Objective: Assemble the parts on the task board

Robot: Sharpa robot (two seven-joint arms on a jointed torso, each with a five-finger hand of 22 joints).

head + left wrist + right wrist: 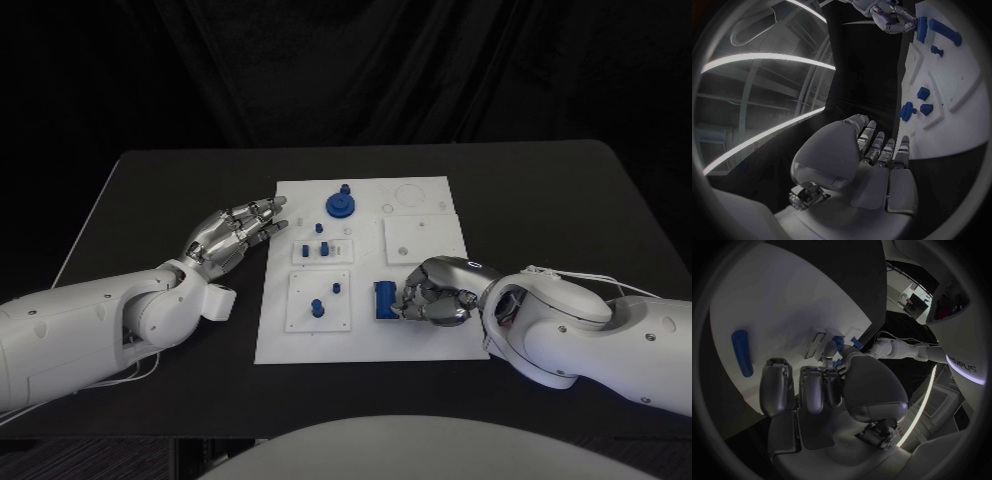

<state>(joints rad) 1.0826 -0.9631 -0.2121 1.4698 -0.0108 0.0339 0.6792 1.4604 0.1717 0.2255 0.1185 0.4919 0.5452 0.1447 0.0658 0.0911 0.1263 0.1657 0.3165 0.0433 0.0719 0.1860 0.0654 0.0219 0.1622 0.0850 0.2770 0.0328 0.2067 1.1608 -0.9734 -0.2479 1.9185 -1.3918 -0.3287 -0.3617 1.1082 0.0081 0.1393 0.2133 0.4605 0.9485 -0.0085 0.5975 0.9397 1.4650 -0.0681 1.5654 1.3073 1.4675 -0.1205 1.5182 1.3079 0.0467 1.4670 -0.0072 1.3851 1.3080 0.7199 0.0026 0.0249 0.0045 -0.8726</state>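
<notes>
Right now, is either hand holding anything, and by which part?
Nothing held. The left hand is open beside the task board. The right hand, fingers curled, is over the board next to the blue bar, not gripping it.

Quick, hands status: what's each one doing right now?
Left hand: open, fingers spread, holding nothing, beside the task board.
Right hand: fingers curled over the board next to a long blue part; cannot tell if it grips anything.
</notes>
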